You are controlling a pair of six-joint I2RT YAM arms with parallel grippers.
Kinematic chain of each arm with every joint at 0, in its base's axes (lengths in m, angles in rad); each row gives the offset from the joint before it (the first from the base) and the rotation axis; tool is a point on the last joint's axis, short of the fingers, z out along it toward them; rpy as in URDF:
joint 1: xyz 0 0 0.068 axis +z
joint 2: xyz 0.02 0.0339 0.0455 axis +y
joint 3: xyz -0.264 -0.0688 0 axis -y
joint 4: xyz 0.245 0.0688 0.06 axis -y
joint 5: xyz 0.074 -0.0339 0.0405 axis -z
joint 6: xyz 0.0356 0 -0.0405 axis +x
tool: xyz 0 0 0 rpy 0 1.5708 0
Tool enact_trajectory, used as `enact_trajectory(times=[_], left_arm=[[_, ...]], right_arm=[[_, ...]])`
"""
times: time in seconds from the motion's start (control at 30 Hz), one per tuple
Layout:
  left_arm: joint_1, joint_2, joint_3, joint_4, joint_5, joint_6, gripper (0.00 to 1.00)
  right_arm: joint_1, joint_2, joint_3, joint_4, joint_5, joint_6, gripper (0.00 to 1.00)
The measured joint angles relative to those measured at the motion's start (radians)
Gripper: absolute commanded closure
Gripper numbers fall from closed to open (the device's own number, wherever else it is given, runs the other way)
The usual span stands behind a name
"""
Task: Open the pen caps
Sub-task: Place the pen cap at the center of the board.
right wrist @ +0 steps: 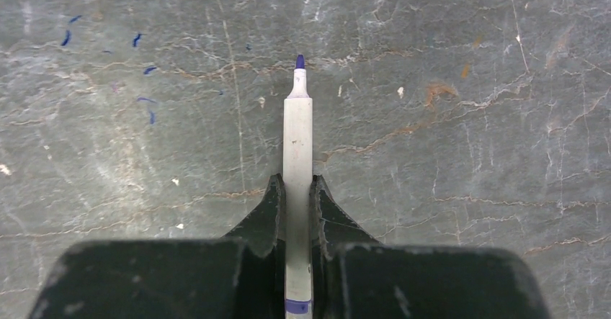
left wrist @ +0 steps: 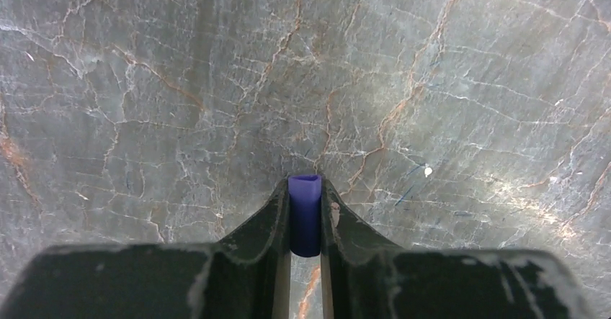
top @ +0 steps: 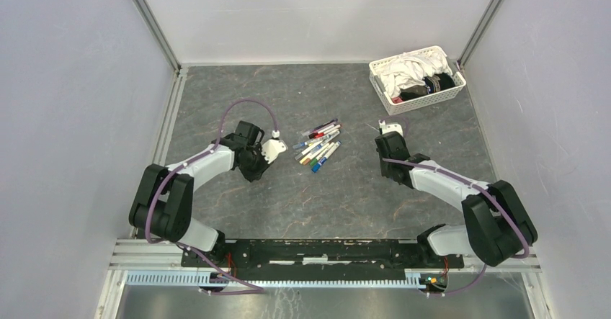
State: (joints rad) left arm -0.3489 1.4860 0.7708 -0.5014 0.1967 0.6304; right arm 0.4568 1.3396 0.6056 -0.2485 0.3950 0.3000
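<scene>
Grey marbled tabletop [top: 346,189], white walls [top: 324,16]; L gripper [left wrist: 305,189] pinches blue cap [left wrist: 305,218], R gripper [right wrist: 297,186] pen [right wrist: 297,132].

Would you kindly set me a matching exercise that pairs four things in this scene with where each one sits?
Things:
1. blue cap
2. uncapped pen
3. pile of pens
4. white basket

Places:
A. far right corner of the table
B. in the right jaws
C. in the left jaws
D. middle of the table

Pairs: 1-C; 2-B; 3-D; 4-A
</scene>
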Motion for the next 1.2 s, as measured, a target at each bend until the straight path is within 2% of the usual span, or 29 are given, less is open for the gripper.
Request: enact_trajectory(times=[0.07,0.13,0.17,0.3,0.43,0.63,0.7,0.87,1.0,1.2], left_arm=[[-0.013,0.002,-0.003,0.031,-0.012,0.000,0.72],[-0.021,0.004,-0.005,0.056,-0.020,0.001,0.64],[-0.023,0.006,-0.005,0.066,-0.024,0.001,0.58],[-0.023,0.010,0.001,0.088,-0.038,0.005,0.15],[-0.024,0.011,0.019,0.052,-0.027,0.002,0.02],[-0.024,0.011,0.136,-0.114,0.036,-0.005,0.00],[-0.024,0.009,0.205,-0.155,0.067,-0.014,0.00],[-0.017,-0.016,0.333,-0.243,0.129,-0.038,0.00],[0.008,-0.039,0.417,-0.319,0.182,-0.059,0.00],[0.075,-0.079,0.484,-0.389,0.233,-0.066,0.00]], right_arm=[[-0.008,0.014,-0.005,0.009,0.006,0.000,1.00],[-0.017,0.030,-0.011,0.015,0.008,0.000,0.94],[-0.021,0.036,-0.012,0.021,0.011,-0.001,0.92],[-0.027,0.043,-0.011,0.034,0.010,-0.001,0.78],[-0.032,0.057,-0.007,0.053,0.010,0.000,0.73],[-0.051,0.058,0.000,0.043,0.010,0.006,0.63],[-0.055,0.054,0.001,0.036,0.011,0.006,0.63],[-0.061,0.048,0.007,0.004,0.008,0.002,0.71],[-0.076,0.046,0.013,-0.027,0.006,-0.002,0.71],[-0.090,0.011,0.023,-0.084,-0.001,-0.009,0.59]])
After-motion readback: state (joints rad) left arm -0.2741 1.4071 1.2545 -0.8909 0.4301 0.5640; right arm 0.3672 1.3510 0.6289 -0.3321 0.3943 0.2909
